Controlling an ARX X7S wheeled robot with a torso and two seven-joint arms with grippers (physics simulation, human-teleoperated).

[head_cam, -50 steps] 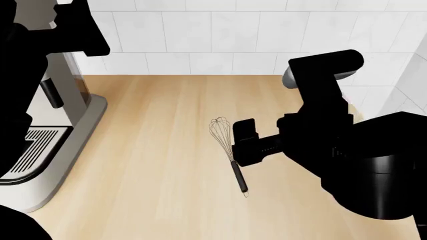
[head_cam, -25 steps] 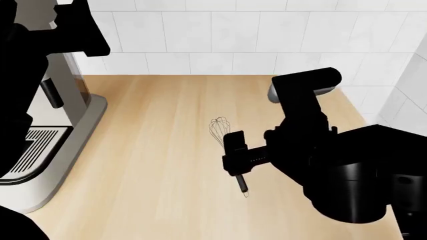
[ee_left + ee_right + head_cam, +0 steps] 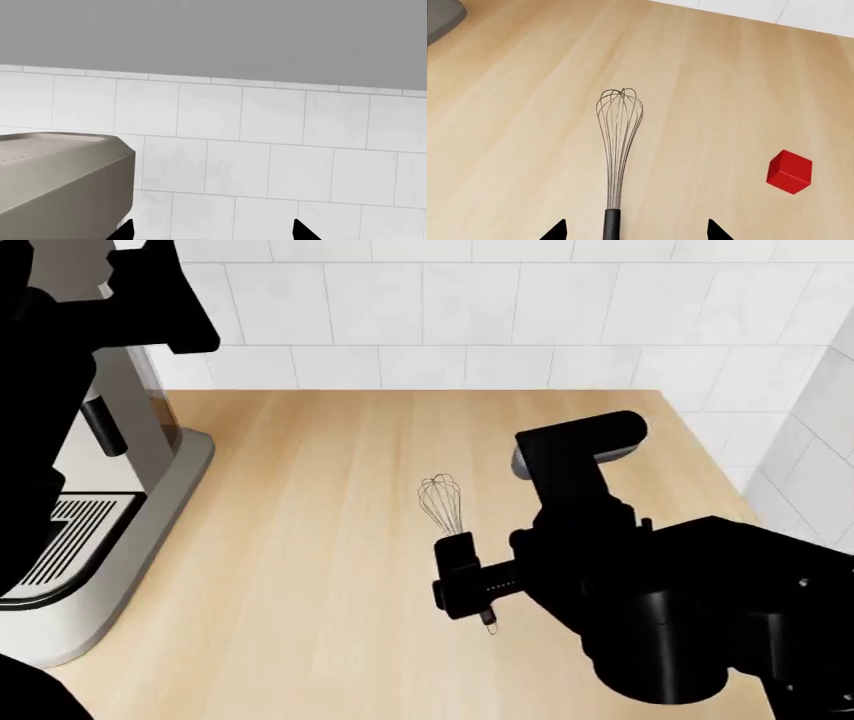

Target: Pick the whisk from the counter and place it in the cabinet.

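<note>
The right end effector (image 3: 635, 231) hangs spread over the whisk (image 3: 618, 150) handle — whisk flat on the tabletop (image 3: 307, 540); the left end effector (image 3: 212, 231) is spread too.

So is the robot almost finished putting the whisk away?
Not yet. The whisk lies flat on the counter, so nothing is done. The right gripper is above its handle, fingers open on either side, ready to grab. The left gripper faces the tiled wall. Grabbing, lifting and placing it in the cabinet remain.
</note>
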